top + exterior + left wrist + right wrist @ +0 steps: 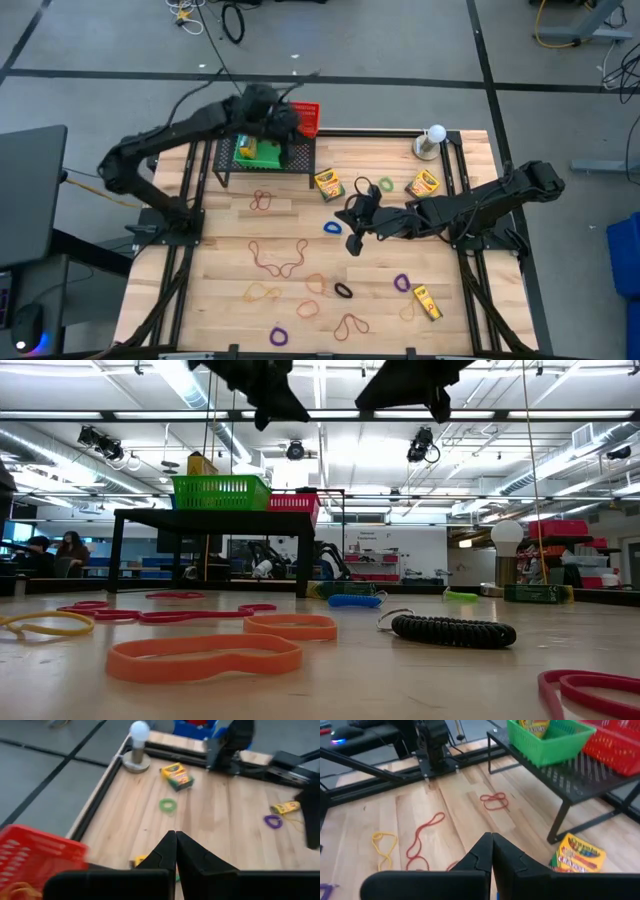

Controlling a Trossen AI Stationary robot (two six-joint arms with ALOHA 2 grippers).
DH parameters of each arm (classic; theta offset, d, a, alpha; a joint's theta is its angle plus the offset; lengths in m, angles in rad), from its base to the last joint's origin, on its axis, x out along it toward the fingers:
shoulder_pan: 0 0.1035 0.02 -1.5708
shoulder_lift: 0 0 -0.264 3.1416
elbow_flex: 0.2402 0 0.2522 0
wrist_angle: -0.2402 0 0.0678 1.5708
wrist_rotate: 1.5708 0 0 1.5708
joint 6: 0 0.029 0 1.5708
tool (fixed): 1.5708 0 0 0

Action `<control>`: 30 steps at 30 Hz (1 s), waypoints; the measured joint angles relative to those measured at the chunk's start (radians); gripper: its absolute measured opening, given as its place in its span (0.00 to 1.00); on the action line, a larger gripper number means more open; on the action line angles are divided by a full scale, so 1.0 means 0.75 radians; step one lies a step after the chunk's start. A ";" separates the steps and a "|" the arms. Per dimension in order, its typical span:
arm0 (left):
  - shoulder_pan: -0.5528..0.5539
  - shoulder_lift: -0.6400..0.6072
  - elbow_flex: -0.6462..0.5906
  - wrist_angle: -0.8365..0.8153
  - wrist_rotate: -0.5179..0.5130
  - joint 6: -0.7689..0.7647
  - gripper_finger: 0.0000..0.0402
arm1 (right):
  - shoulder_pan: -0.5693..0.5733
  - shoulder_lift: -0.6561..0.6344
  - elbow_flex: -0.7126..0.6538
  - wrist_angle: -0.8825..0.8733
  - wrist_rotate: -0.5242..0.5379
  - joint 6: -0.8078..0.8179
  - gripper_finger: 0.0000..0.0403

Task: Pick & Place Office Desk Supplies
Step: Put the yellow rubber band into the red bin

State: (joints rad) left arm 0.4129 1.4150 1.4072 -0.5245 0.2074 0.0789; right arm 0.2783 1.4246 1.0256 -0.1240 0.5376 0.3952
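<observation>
left claw (175, 840) closed, empty | right claw (491, 842) closed, empty | crayon box (575, 853) half hidden

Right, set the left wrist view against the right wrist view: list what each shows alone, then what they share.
Left wrist only: the white ball lamp, a green band, a purple band, and the left gripper shut and empty.

Right wrist only: the green basket with a crayon box inside, red bands, a yellow band, and the right gripper shut and empty.

Both: the red basket, loose crayon boxes, and the wooden table.
</observation>
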 joint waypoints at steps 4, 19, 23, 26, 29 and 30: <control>-0.078 -0.159 -0.278 0.207 0.000 -0.057 0.02 | 0.000 0.000 0.000 -0.078 0.001 0.092 0.03; -0.406 -0.209 -0.589 0.238 -0.206 -0.348 0.02 | -0.039 0.000 0.000 -0.330 -0.033 0.190 0.09; -0.560 -0.224 -0.663 0.236 -0.265 -0.426 0.02 | -0.032 0.000 0.000 -0.416 -0.096 0.191 0.11; -0.670 -0.224 -0.715 0.237 -0.332 -0.513 0.02 | -0.021 0.000 0.000 -0.493 -0.102 0.206 0.11; -0.772 -0.225 -0.765 0.235 -0.373 -0.590 0.02 | -0.015 0.000 0.000 -0.566 -0.115 0.237 0.09; -0.807 -0.225 -0.780 0.235 -0.385 -0.612 0.02 | -0.015 0.000 0.000 -0.588 -0.127 0.245 0.08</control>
State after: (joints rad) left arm -0.1922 1.2461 0.8222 -0.3482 -0.0816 -0.3805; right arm 0.2668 1.4246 1.0256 -0.5650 0.4424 0.5787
